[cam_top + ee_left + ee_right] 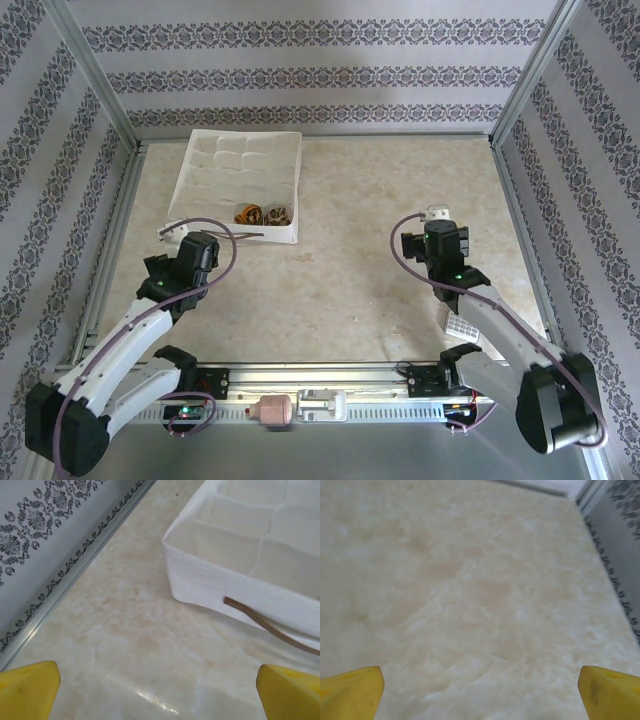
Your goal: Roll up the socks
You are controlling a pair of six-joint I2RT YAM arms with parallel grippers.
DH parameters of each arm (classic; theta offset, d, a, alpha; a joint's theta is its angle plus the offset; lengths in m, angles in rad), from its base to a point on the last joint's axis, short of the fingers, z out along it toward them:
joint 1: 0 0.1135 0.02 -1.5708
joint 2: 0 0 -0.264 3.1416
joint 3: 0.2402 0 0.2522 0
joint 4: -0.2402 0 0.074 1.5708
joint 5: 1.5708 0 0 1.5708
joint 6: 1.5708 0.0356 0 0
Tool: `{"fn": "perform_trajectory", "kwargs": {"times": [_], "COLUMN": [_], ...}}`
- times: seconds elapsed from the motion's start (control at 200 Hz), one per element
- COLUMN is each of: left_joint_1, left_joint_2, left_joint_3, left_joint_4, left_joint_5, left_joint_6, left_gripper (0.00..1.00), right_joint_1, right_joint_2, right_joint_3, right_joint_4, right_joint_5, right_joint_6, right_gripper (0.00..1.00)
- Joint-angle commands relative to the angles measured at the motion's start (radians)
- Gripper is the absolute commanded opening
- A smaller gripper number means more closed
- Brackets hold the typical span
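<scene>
The two small fabric socks point(262, 213) sit as tight brownish rolls side by side in the near row of a white fabric organiser tray point(190, 160) divided into compartments, which stands on the far left part of the pale marble-patterned table point(340, 290). They are too small in the overhead view to tell which pattern is which. Each roll shows its spiral end upward, so its axis appears to stand upright in its cell, not lie along the table. The left gripper point(178, 234) hovers just beside the tray's near left corner with its jaws spread wide and nothing between them. In its wrist view the yellow fingertips point(27, 690) frame bare table, the tray's corner and a thin brown strap point(260, 622) on the tray's near wall. From this gripper the socks lie to the right and slightly farther away, just past that wall, so the left arm is clearly the nearer one. The right gripper point(438, 214) is also wide open and empty, well apart on the right over bare table. Judging by this layout, the rolling looks finished.
</scene>
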State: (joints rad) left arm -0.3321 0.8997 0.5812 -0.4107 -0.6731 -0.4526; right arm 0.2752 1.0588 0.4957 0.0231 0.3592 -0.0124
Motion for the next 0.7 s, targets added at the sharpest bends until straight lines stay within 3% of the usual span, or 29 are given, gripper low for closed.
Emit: {"fn": "perform_trajectory", "kwargs": {"times": [0.0, 0.19, 0.26, 0.31, 0.395, 0.49, 0.535, 0.6, 0.694], "left_joint_1": [0.047, 0.221, 0.274, 0.307, 0.344, 0.353, 0.351, 0.350, 0.355], "left_joint_2": [0.060, 0.301, 0.381, 0.441, 0.528, 0.593, 0.611, 0.739, 0.656], "left_joint_3": [-0.068, -0.059, -0.109, -0.156, -0.186, -0.236, -0.255, -0.331, -0.313], "left_joint_4": [0.312, 0.611, 0.847, 1.025, 1.179, 1.342, 1.372, 1.704, 1.513], "left_joint_5": [0.035, 0.260, 0.352, 0.402, 0.450, 0.524, 0.595, 0.576, 0.546], "left_joint_6": [0.160, 0.276, 0.303, 0.318, 0.338, 0.367, 0.388, 0.402, 0.361], "left_gripper": [1.00, 0.99, 0.99, 1.00, 1.00, 1.00, 1.00, 0.99, 0.99], "right_joint_1": [-0.023, -0.117, -0.142, -0.151, -0.200, -0.239, -0.255, -0.257, -0.245], "right_joint_2": [0.107, 0.306, 0.358, 0.401, 0.417, 0.405, 0.410, 0.488, 0.453], "right_joint_3": [-0.059, 0.007, 0.002, 0.013, 0.044, -0.017, -0.065, -0.160, -0.158], "right_joint_4": [0.286, 0.426, 0.569, 0.606, 0.558, 0.660, 0.752, 1.036, 0.919], "right_joint_5": [-0.087, -0.242, -0.324, -0.316, -0.359, -0.379, -0.396, -0.401, -0.358], "right_joint_6": [-0.087, -0.081, -0.085, -0.089, -0.046, -0.003, 0.007, 0.017, 0.008], "right_gripper": [0.98, 0.98, 0.98, 0.98, 0.98, 0.98, 0.98, 0.98, 0.98]}}
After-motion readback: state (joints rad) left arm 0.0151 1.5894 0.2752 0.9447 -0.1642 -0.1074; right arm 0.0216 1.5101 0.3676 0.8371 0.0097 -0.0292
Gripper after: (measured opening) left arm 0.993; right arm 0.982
